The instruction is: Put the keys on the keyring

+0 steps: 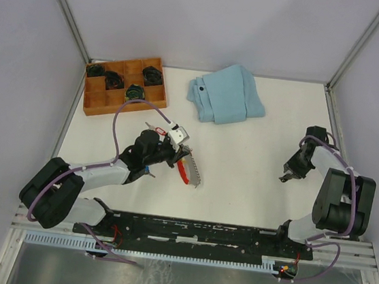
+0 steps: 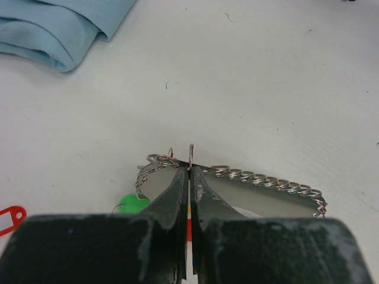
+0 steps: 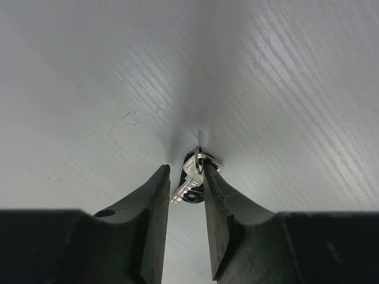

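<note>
Over at four o'clock on the surface (image 1: 243, 155), the right hand (image 3: 186, 171) has its fingers apart around a small key (image 3: 183, 189). It looks light and slippery; I'd pinch its flat head. Near the middle, the left hand (image 2: 189, 171) is closed tight on the stiff red keyring (image 2: 266, 179).

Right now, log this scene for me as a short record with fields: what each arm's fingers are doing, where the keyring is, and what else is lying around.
left fingers: shut on the red curved plastic keyring with silvery loops
right fingers: apart, either side of a small silver metal key
loose tags: green plastic tag and red plastic tag, near the left fingers
far side: folded light-blue cloth; wooden compartment tray
</note>
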Motion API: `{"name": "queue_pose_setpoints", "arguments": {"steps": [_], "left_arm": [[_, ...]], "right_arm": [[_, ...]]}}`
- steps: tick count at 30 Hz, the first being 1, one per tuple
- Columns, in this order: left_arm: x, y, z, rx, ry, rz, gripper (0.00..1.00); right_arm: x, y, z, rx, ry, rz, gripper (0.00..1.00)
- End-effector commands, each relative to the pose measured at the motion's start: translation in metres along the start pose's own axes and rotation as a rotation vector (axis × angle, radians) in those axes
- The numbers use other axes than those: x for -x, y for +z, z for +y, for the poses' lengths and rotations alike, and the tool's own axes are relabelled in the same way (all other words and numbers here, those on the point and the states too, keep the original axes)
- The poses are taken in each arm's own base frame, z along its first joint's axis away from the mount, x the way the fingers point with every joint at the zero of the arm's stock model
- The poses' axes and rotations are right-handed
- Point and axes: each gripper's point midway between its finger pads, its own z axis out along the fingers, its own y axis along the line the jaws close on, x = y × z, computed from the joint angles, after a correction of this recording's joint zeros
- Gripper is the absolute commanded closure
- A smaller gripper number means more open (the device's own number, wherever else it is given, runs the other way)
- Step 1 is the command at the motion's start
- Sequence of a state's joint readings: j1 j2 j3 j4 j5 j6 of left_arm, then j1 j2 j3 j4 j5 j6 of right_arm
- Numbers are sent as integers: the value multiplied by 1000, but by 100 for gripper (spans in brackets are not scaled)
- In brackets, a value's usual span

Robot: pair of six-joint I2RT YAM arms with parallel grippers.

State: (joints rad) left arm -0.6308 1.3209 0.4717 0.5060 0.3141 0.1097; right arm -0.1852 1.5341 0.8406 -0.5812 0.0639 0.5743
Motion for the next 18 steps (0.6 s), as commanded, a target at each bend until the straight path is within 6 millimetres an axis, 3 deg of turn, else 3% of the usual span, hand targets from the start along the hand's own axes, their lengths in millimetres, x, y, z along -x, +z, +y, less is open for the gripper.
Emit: {"name": "queue_pose_setpoints", "arguments": {"steps": [1,6,10,14,18], "left_arm": [[23,1,-1,-9,26,-70,97],[24,2,-4,-21,21,-71,97],[25,2,-4,-25,19,-71,97],[26,2,-6,-38,15,-73,97],[25,3,-7,-41,14,-69,97]], "right_arm": [[-28,4,17,101,42,83,64],[-44,0,45,157,26,91,64],[-52,-9,89,230,-24,72,64],[-64,-25,140,325,-122,66,59],[-63,-48,161,369,-265,39,53]]}}
